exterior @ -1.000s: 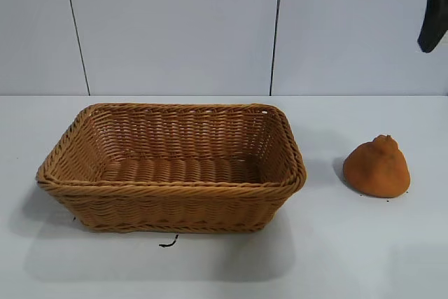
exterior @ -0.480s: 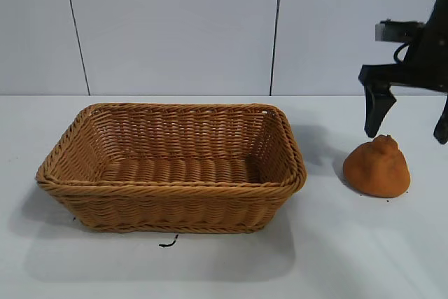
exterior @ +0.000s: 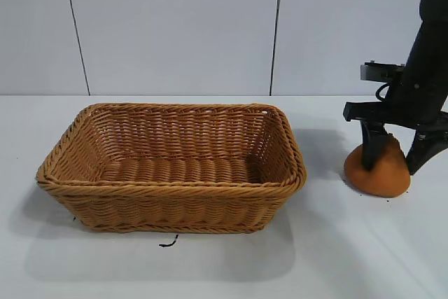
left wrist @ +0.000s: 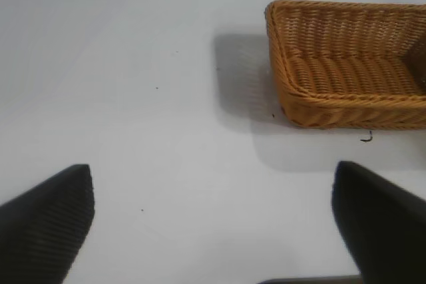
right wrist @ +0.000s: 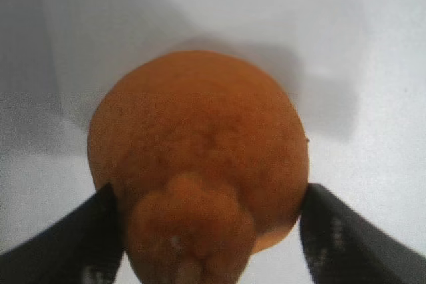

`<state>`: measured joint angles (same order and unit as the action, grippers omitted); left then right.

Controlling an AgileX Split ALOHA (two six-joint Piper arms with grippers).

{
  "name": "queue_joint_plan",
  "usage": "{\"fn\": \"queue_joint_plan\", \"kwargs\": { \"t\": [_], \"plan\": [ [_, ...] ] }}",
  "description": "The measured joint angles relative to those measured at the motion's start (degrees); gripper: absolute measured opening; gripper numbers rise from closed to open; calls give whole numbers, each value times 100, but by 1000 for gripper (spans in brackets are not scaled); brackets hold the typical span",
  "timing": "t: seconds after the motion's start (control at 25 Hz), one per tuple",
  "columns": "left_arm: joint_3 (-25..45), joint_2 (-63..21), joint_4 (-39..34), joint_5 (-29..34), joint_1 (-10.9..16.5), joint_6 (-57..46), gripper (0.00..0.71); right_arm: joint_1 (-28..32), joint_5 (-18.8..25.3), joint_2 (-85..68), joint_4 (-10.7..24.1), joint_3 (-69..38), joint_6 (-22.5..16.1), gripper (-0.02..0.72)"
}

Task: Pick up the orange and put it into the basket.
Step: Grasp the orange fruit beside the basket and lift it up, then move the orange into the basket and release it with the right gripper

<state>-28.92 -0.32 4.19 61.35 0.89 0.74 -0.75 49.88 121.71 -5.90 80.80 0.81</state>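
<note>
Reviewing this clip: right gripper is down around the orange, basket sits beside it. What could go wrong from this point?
1. The orange is lumpy and cone-shaped, and the right gripper straddles its narrow upper part, so it might slip out when lifted.
2. The fingers sit close against the fruit's sides; an uneven squeeze could roll it across the table.
3. The basket has a raised braided rim; a low carry might clip it.
The left gripper hangs open over bare table, away from the fruit.

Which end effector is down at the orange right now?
The right end effector: its fingers straddle the orange on the table beside the basket. The left end effector hangs open over bare table.
</note>
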Motion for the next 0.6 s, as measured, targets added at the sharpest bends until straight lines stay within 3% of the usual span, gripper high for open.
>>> {"fn": "queue_joint_plan", "kwargs": {
  "t": [0.08,0.12,0.32,0.6],
  "plan": [
    [0,0,0,0,0,0,696,0,14,-43,0,19,44,70],
    [0,0,0,0,0,0,696,0,33,-85,0,51,81,43],
    [0,0,0,0,0,0,696,0,522,-455,32,515,127,43],
    [0,0,0,0,0,0,696,0,1696,-885,22,1759,129,43]
  ]
}}
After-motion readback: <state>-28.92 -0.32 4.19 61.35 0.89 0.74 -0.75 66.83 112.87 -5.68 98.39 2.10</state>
